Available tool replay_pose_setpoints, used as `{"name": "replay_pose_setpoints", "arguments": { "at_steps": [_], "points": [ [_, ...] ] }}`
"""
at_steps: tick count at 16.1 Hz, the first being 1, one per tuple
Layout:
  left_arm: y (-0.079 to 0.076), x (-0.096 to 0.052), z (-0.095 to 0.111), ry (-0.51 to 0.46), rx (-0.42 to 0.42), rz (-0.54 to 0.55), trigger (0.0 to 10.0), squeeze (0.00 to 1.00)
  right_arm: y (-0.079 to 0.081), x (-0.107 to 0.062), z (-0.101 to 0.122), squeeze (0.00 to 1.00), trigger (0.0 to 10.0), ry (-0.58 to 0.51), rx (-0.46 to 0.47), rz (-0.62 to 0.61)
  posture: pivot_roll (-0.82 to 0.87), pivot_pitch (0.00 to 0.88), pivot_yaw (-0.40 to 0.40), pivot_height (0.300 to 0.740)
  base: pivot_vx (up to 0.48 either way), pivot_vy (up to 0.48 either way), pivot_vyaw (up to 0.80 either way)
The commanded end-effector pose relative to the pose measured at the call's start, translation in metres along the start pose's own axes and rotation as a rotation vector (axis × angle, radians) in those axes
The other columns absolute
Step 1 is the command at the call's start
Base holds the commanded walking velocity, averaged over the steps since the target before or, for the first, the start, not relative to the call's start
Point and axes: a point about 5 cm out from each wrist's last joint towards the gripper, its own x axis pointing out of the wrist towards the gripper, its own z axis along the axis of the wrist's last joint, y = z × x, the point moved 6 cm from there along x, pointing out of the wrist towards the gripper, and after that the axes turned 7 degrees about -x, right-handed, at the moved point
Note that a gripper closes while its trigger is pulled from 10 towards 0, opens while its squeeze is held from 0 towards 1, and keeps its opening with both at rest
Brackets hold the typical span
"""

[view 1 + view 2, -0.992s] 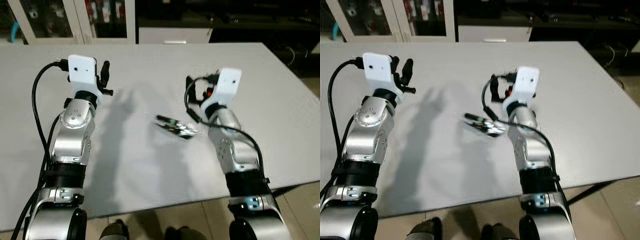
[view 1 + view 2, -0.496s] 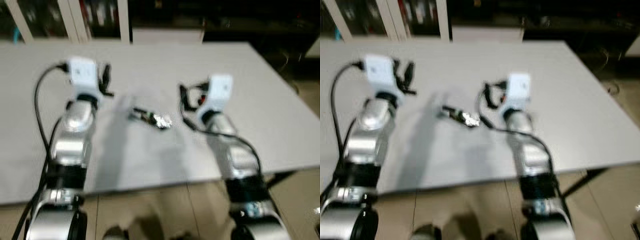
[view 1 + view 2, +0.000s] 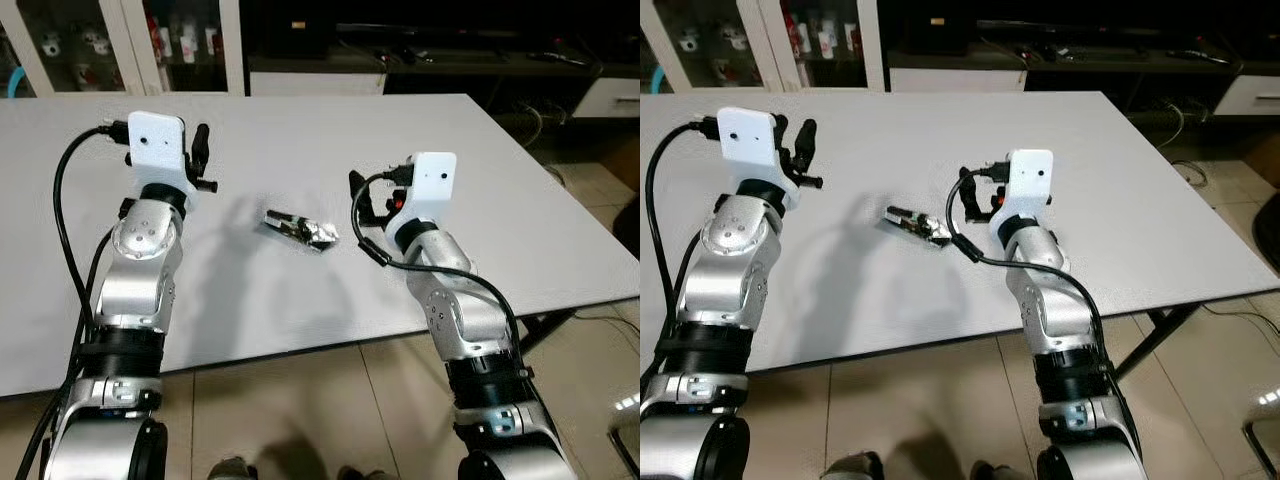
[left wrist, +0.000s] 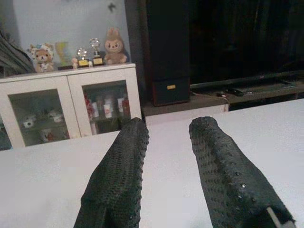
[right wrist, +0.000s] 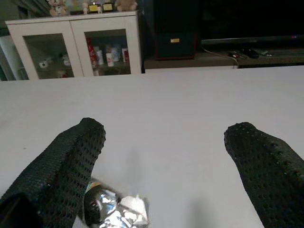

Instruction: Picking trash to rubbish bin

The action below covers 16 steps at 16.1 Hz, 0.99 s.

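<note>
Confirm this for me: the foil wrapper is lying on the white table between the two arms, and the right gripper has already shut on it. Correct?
Not quite. The foil wrapper does lie on the white table between the two arms, but the right gripper is open and not holding it. The right wrist view shows its fingers spread wide, with the wrapper on the table by one fingertip.

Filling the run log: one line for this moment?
trash: foil wrapper on table | right pincer: open, near wrapper | left pincer: open, raised, empty

White table (image 3: 520,180) w/ 1 crumpled foil wrapper (image 3: 298,229) on it.
</note>
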Motion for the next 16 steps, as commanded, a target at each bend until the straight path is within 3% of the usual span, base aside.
{"name": "replay_pose_setpoints", "arguments": {
  "at_steps": [1,16],
  "points": [
    [-0.002,0.0014,0.0024,-0.007,-0.007,0.0,10.0,0.0,-0.004,-0.0024,0.0018,0.0,10.0,-0.001,0.005,-0.006,-0.01,0.11,-0.061,0.74,0.322,0.0,0.0],
    [-0.0055,0.002,0.0016,0.0,-0.002,-0.025,10.0,0.0,-0.0004,-0.0031,-0.0015,0.0,10.0,0.009,0.025,0.005,0.0,0.116,-0.055,0.74,0.304,0.0,0.0]
  ]
}}
